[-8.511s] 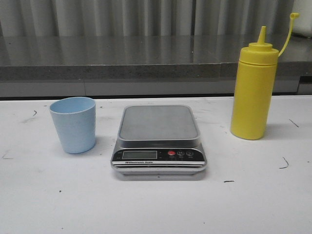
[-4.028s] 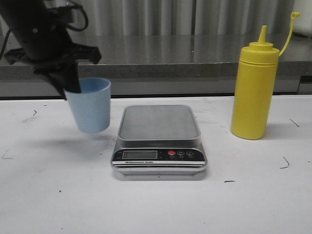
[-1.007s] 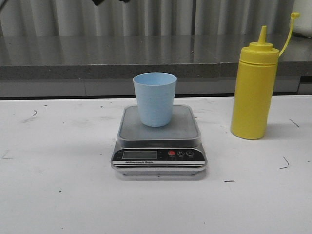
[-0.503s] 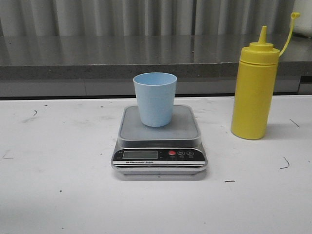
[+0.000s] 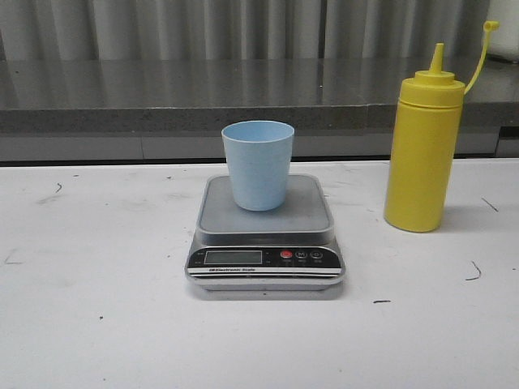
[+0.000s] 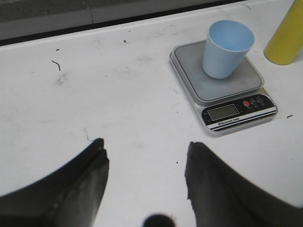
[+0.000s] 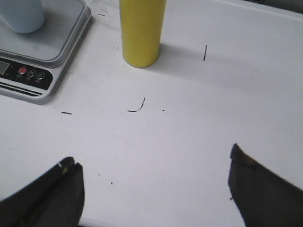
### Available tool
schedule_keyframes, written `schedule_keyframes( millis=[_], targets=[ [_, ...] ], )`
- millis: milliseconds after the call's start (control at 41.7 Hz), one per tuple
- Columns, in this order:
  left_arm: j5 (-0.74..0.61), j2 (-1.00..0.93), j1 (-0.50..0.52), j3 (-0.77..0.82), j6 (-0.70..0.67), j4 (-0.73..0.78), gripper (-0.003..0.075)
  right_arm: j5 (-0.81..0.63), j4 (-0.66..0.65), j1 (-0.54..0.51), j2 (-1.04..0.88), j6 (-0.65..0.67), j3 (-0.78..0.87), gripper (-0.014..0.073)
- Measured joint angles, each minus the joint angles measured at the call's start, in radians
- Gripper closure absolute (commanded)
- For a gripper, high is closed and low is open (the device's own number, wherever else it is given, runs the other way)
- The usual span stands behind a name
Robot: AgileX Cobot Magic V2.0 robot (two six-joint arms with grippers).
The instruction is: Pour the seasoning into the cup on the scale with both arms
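The light blue cup (image 5: pixel 258 164) stands upright on the grey platform of the silver scale (image 5: pixel 265 243) at the table's middle. The yellow seasoning bottle (image 5: pixel 424 146) stands upright to the right of the scale, its cap strap sticking up. Neither arm shows in the front view. In the left wrist view my left gripper (image 6: pixel 146 153) is open and empty over bare table, well short of the scale (image 6: pixel 239 111) and cup (image 6: pixel 226 48). In the right wrist view my right gripper (image 7: pixel 151 163) is open wide and empty, away from the bottle (image 7: pixel 140 30) and the scale (image 7: pixel 33 71).
The white table (image 5: pixel 97 324) carries small black marks. A grey ledge (image 5: pixel 162 105) and pale curtain run along the back behind the table.
Since the earliest frames my left gripper carried the cup from the table's left onto the scale and let it go. The arm then left the front view. The bottle has not moved.
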Motion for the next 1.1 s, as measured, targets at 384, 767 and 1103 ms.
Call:
schedule_keyframes(
  millis=[384,767,1103],
  targets=[
    [0.000,0.000,0.000,0.007,0.000,0.000,0.0351,0.121,0.067,0.000,0.320,-0.004,-0.288,-0.0041],
    [0.000,0.000,0.000,0.007,0.000,0.000,0.0351,-0.067,0.096,0.060,0.657,-0.004,-0.279,-0.0041],
    [0.000,0.000,0.000,0.007,0.000,0.000,0.0351,-0.811,0.131,0.062,0.729,-0.004,0.048,-0.0041]
  ],
)
